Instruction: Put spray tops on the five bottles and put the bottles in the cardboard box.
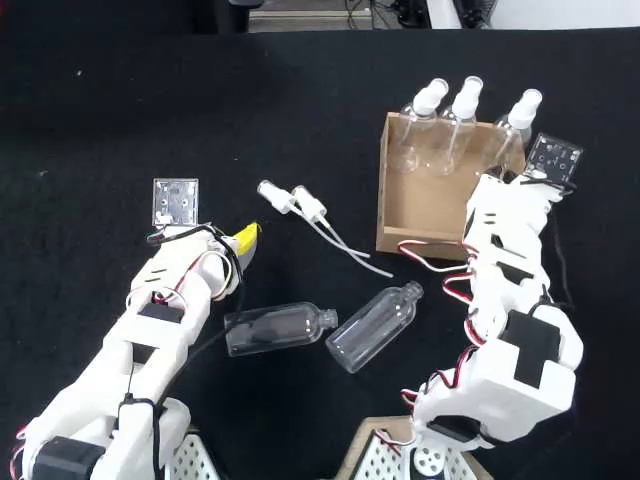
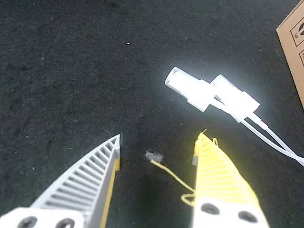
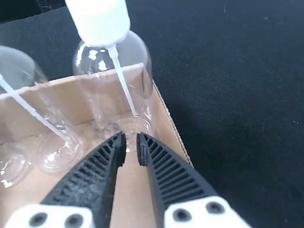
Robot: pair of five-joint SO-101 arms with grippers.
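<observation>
Three clear bottles with white spray tops [image 1: 455, 125] stand along the far wall of the cardboard box [image 1: 425, 215]. Two uncapped bottles lie on the black table, one [image 1: 278, 328] beside the other [image 1: 375, 325]. A pair of loose spray tops [image 1: 292, 203] lies side by side left of the box. My left gripper [image 2: 159, 137] is open just short of these spray tops [image 2: 209, 92], with nothing between its fingers. My right gripper [image 3: 130, 137] hangs inside the box at its right end, shut on nothing, close in front of the rightmost capped bottle [image 3: 114, 71].
The spray tops' long thin tubes [image 1: 350, 250] trail toward the box's front left corner. The box's edge [image 2: 292, 42] lies beyond the tops. The right arm's cables [image 1: 430, 262] hang by the box's front wall.
</observation>
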